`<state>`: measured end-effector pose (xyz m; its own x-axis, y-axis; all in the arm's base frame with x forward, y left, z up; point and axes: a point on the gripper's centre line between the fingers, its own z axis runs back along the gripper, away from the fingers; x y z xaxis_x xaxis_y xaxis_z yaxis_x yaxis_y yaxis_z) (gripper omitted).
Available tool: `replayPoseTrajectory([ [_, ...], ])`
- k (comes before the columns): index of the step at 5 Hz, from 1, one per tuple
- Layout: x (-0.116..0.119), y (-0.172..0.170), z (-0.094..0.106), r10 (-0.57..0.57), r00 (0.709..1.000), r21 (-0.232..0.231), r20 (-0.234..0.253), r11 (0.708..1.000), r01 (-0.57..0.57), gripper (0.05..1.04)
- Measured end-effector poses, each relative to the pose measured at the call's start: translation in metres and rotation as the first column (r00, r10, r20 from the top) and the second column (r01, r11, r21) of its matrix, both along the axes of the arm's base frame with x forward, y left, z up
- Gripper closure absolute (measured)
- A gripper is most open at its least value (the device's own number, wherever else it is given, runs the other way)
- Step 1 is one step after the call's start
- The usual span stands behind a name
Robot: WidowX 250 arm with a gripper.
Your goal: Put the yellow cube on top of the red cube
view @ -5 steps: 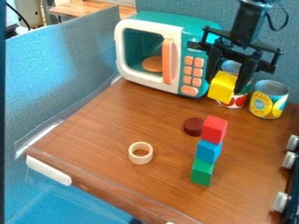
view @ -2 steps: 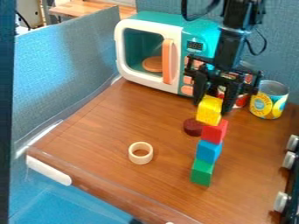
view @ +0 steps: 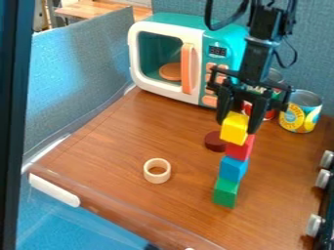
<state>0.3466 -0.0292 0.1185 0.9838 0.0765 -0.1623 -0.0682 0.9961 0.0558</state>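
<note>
Yellow cube [view: 233, 129] gripped in jaws of black two-finger gripper [view: 238, 124], over red cube [view: 239, 149]; contact unclear. Under that: blue cube [view: 232, 169], then green cube [view: 225, 193] on brown wood-grain worktop [view: 176, 139]. Dark-red round disc [view: 213, 142] near stack.

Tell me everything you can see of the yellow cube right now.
The yellow cube is plain and looks smooth, slightly tilted, its top and side faces showing. It sits between the fingers of the gripper, apparently held, at the top of the stack. Its lower part overlaps the red cube in view; whether they touch I cannot tell.
</note>
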Motion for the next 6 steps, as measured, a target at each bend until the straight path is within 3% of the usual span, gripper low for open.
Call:
replayPoseTrajectory([
  [3,0.017,-0.006,0.006,0.030,0.999,-0.014,0.021,0.999,-0.029,0.504],
  [4,0.018,-0.010,-0.002,0.021,1.000,-0.015,-0.007,1.000,-0.021,0.504],
  [6,0.017,-0.015,0.000,0.040,0.999,-0.022,-0.012,0.999,-0.040,0.504],
])
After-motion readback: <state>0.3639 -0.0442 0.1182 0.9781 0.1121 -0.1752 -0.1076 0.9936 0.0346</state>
